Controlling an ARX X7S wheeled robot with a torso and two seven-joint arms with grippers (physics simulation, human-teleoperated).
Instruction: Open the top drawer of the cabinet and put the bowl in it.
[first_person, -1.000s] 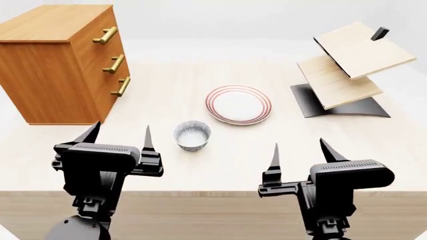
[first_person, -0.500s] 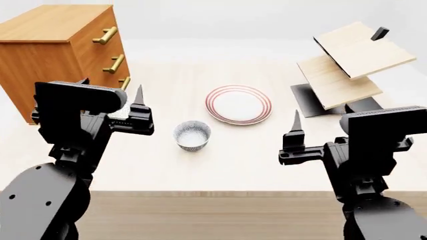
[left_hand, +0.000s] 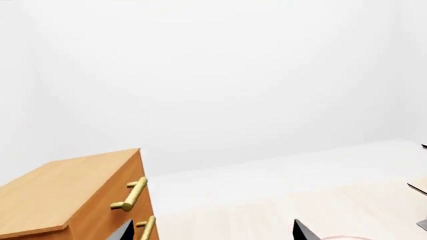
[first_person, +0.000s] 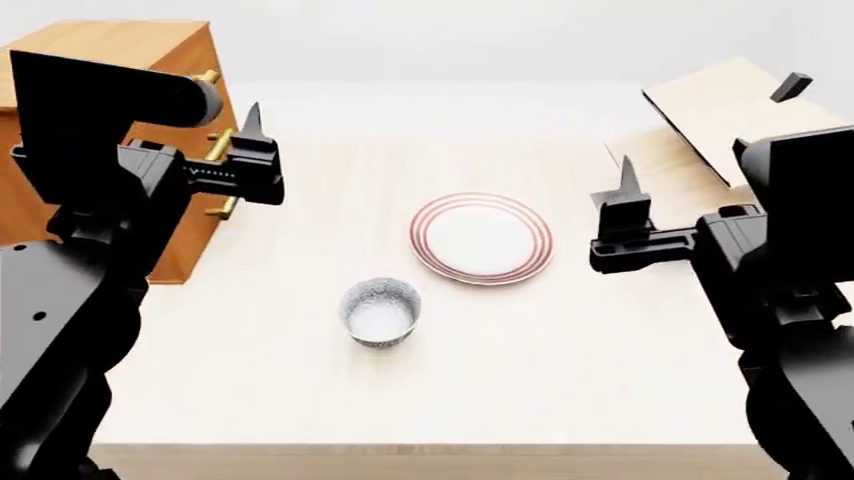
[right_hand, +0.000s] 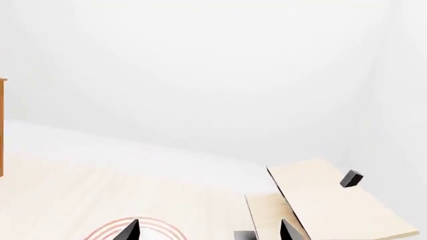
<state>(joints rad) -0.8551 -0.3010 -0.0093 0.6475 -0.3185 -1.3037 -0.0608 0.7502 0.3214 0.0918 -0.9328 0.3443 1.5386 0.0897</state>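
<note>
Orange-brown, the cabinet (first_person: 140, 60) stands at the table's (first_person: 561, 390) left edge with its top drawer (left_hand: 133, 192) closed. The bowl (first_person: 380, 312) sits upright mid-table, near the plate (first_person: 481, 238). The left gripper (first_person: 200, 150) and right gripper (first_person: 694, 215) hover raised, jaws spread, holding nothing.

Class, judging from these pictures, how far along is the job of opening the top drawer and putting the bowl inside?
Nothing is done: the top drawer looks shut. Both grippers, left and right, are raised and empty. The bowl sits untouched on the table. Opening and placing remain.
</note>
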